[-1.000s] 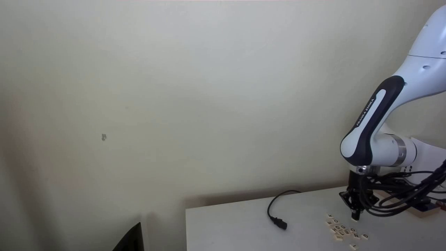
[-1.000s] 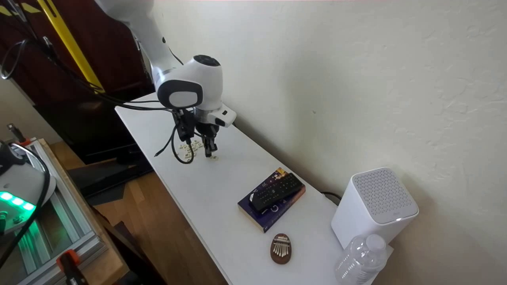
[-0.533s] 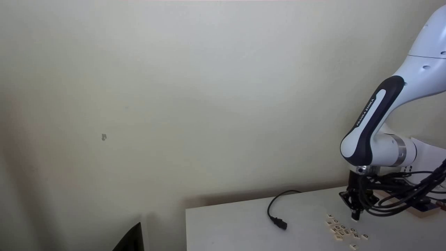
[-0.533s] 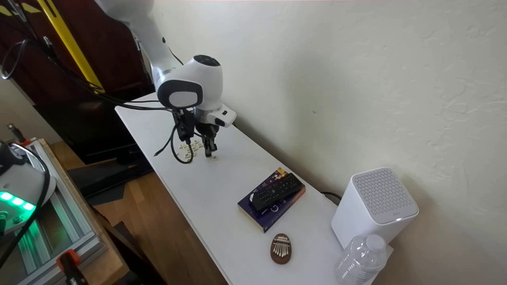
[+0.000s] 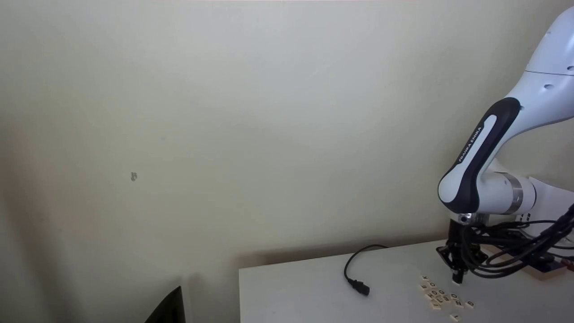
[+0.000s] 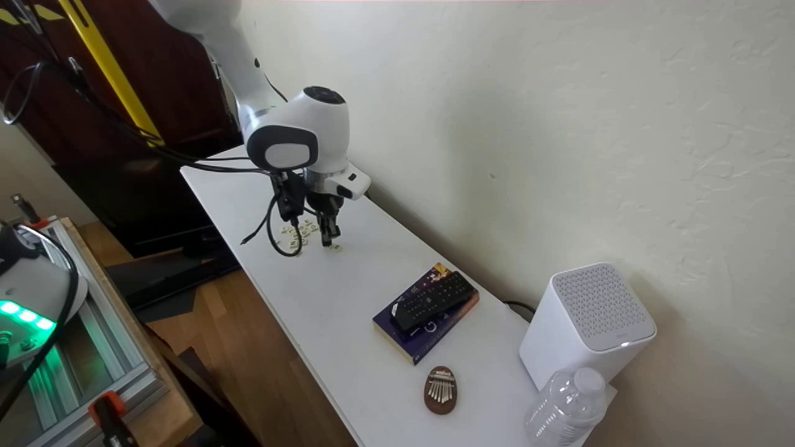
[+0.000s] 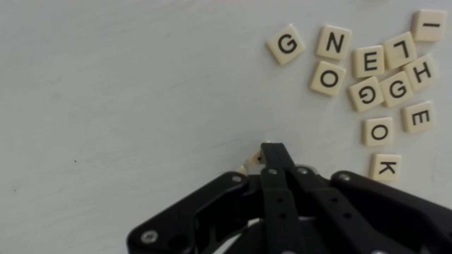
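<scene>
Leftmost of the tiles in the wrist view, a partly hidden letter tile [image 7: 253, 159] lies on the counter [image 7: 123, 106] just left of the gripper [image 7: 277, 150], showing from behind its tips. Its letter cannot be read, and a second pale edge beyond may be another tile; I cannot tell. The tile lies beside and below the tips, not between them: the fingers point down pressed together, pinching nothing that I can see. Whether they touch the tile cannot be made out. Its visible edge slants from near left to far right; no long axis shows.

Going right in that view, a G tile [image 7: 286, 44] lies apart on the far side, then an N tile [image 7: 334, 42] with an O tile [image 7: 328, 78] just near it, then a tight group of tiles [image 7: 396, 88], with a K tile [image 7: 386, 167] on their near side.

In an exterior view, a tile shows just right of the gripper's tips. Farther right come a black remote [image 6: 433, 301] on a dark blue book [image 6: 422, 343], a brown thumb piano [image 6: 440, 390], then a white device [image 6: 584, 335] and, on its near side, a transparent bottle [image 6: 565, 410], the one container in sight; its contents cannot be told.
</scene>
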You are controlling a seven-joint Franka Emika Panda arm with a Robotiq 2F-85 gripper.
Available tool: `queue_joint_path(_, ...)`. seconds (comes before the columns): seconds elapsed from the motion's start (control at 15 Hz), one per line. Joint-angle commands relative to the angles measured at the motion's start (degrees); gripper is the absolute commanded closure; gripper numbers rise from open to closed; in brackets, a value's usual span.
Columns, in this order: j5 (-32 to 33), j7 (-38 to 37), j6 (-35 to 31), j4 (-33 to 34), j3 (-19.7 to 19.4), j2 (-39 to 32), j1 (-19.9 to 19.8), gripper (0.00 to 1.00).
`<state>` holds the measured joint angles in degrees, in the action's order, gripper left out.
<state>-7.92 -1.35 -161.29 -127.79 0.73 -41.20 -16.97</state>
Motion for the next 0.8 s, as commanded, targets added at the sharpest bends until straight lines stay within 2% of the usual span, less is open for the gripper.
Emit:
queue_joint_path(0.0, -2.09, -0.18, 0.8, 2.63, -0.23, -2.94, 0.06, 1.0)
queue_joint_path(0.73, -1.89, -0.68, 1.9, 3.81, -0.86, -3.33, 0.22, 1.0)
